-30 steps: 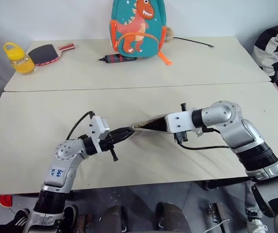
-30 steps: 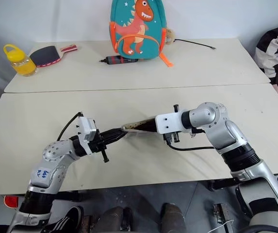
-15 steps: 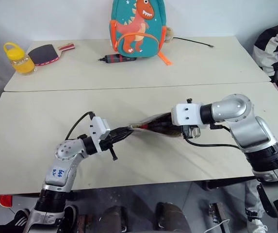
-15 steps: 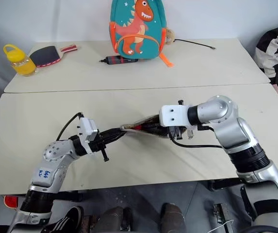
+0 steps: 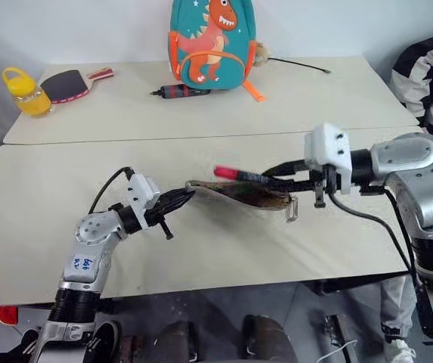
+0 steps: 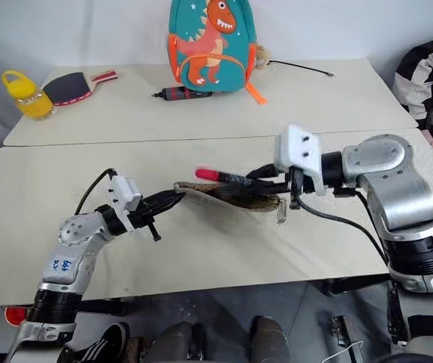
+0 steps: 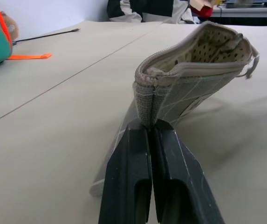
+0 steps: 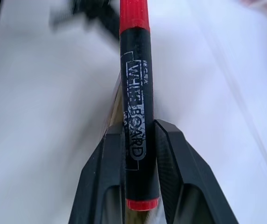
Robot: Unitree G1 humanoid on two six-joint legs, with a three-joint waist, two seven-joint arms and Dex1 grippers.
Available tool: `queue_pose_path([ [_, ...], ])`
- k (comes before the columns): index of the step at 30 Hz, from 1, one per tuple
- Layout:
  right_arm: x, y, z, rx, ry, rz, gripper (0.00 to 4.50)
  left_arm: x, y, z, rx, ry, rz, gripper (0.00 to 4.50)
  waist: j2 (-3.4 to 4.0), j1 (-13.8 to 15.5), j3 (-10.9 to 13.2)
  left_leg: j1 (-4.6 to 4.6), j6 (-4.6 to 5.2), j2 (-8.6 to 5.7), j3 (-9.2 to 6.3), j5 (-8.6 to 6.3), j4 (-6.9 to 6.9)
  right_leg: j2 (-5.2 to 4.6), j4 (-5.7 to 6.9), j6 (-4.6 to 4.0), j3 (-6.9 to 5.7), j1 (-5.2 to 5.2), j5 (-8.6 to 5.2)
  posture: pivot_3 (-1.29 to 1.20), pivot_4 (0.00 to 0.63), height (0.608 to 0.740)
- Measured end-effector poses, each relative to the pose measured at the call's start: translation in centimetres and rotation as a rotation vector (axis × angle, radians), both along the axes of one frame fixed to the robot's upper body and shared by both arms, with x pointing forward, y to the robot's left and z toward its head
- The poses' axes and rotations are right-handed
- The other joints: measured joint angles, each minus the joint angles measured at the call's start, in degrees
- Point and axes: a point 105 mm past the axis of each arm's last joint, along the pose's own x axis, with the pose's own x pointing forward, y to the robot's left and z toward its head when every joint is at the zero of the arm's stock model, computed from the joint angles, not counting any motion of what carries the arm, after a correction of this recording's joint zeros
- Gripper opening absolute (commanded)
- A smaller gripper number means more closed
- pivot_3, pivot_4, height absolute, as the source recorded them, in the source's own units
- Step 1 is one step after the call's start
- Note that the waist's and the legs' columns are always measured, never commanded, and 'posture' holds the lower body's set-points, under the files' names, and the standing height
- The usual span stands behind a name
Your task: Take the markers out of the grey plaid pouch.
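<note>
1. The table carries the work on its near half. The far half holds things that play no part: a backpack, a paddle, a yellow bottle and a dark pen-like tool, all well apart from the arms.

2. The pouch hangs between the two arms with its near end lifted off the table and its open mouth facing up. Held taut like this, the mouth gapes, which I judge is meant to let the contents slide out lengthwise. The left wrist view shows its dotted lining and no second marker that I can make out.

3. The left gripper is closed tight on the end seam of the pouch; its fingers pinch the fabric edge between them. It serves as an anchor, so pulling on a marker does not drag the pouch along.

4. The right gripper is clamped, part-way closed, around the barrel of a marker, which lies along the fingers.

5. The marker points toward the left arm, its red cap above the pouch and clear of the mouth. It looks freed and ready to be set on the table.
</note>
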Motion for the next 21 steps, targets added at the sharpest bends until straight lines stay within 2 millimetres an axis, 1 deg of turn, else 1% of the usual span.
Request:
queue_pose_path([
  [1,0.7,-0.2,0.5,0.017,-0.030,-0.035,0.54,0.0,0.0,0.0,-0.007,0.008,0.000,0.00,0.00,0.0,0.0,0.00,0.00,0.00,0.00,0.00,0.00,0.00,0.01,0.00,0.00,0.00,0.00,0.00,0.150,0.740],
  [2,2.1,-0.9,0.9,0.013,-0.087,-0.103,0.54,-0.1,0.0,0.0,-0.020,0.018,-0.002,0.00,0.00,0.0,0.0,0.00,0.00,-0.02,0.02,0.00,0.02,-0.01,0.01,0.00,0.02,0.01,0.00,0.00,0.150,0.740],
  [3,4.1,-2.5,1.1,-0.007,-0.155,-0.225,0.54,-0.2,-0.1,0.0,-0.042,0.033,-0.009,0.00,0.00,0.0,0.0,0.00,0.00,-0.04,0.07,0.00,0.02,-0.03,-0.03,0.00,0.03,0.00,0.00,0.00,0.150,0.740],
  [4,5.1,-3.5,0.9,-0.026,-0.177,-0.290,0.54,-0.3,-0.1,0.0,-0.052,0.043,-0.012,0.00,-0.02,0.2,0.0,0.00,0.02,-0.07,0.03,0.01,0.01,-0.05,-0.01,0.00,0.03,0.01,0.00,0.00,0.150,0.740],
  [5,6.5,-5.1,0.3,-0.062,-0.204,-0.377,0.54,-0.4,0.0,0.0,-0.074,0.062,-0.014,0.00,-0.02,0.3,0.0,0.00,0.02,-0.08,0.03,0.01,0.01,-0.06,-0.01,0.01,0.03,0.01,0.00,0.00,0.150,0.740],
  [6,7.3,-6.3,-0.8,-0.092,-0.201,-0.434,0.54,-0.5,0.1,0.1,-0.089,0.072,-0.014,0.00,-0.03,0.3,0.0,-0.01,0.02,-0.08,0.03,0.01,-0.02,-0.06,-0.02,0.01,0.02,0.00,0.00,0.00,0.150,0.740],
  [7,7.8,-7.1,-2.1,-0.121,-0.191,-0.466,0.54,-0.6,0.1,0.3,-0.101,0.078,-0.016,0.00,-0.03,0.3,0.0,-0.01,0.01,-0.07,0.04,0.01,-0.06,-0.05,-0.03,0.01,0.01,0.00,0.00,0.00,0.150,0.740],
  [8,8.3,-7.7,-3.9,-0.153,-0.168,-0.489,0.54,-0.6,0.1,0.5,-0.115,0.081,-0.021,0.00,-0.02,0.1,0.0,-0.01,0.01,-0.07,0.06,0.01,-0.10,-0.05,-0.04,0.01,-0.01,-0.01,0.00,0.00,0.150,0.740],
  [10,8.6,-8.0,-6.1,-0.172,-0.131,-0.497,0.54,-0.7,0.1,0.7,-0.128,0.092,-0.027,0.00,-0.01,0.0,0.0,-0.01,0.00,-0.07,0.08,0.02,-0.14,-0.02,-0.04,0.01,-0.02,-0.03,0.00,0.00,0.150,0.740],
  [12,8.9,-8.7,-7.4,-0.196,-0.129,-0.515,0.54,-0.9,-0.2,1.0,-0.145,0.103,-0.042,0.00,-0.01,-0.2,0.0,0.00,0.00,-0.05,0.11,0.02,-0.14,0.00,-0.05,0.01,-0.01,-0.04,0.00,0.00,0.150,0.740],
  [15,9.3,-10.0,-8.7,-0.219,-0.115,-0.556,0.54,-1.0,0.1,1.2,-0.160,0.117,-0.038,0.00,-0.01,-0.2,0.0,0.00,0.00,-0.03,0.11,0.04,-0.11,0.00,-0.05,0.01,0.01,-0.03,0.00,0.00,0.150,0.740],
  [19,9.4,-10.6,-9.4,-0.231,-0.104,-0.573,0.54,-1.0,0.6,1.7,-0.172,0.113,-0.027,0.00,-0.01,-0.1,0.0,0.00,0.00,-0.03,0.11,0.05,-0.07,0.00,-0.05,0.01,0.04,-0.01,0.00,0.00,0.150,0.740],
  [20,9.4,-10.7,-9.5,-0.237,-0.100,-0.574,1.27,-1.0,0.5,1.8,-0.172,0.108,-0.029,0.00,-0.01,-0.1,0.0,0.00,0.00,-0.03,0.11,0.05,-0.07,0.01,-0.05,0.01,0.04,-0.01,0.00,0.00,0.150,0.740],
  [21,9.4,-10.7,-9.5,-0.238,-0.095,-0.571,1.55,-1.1,0.5,2.0,-0.171,0.104,-0.032,0.00,-0.01,-0.1,0.0,0.00,0.00,-0.03,0.11,0.05,-0.07,0.00,-0.05,0.01,0.05,-0.01,0.00,0.00,0.150,0.740],
])
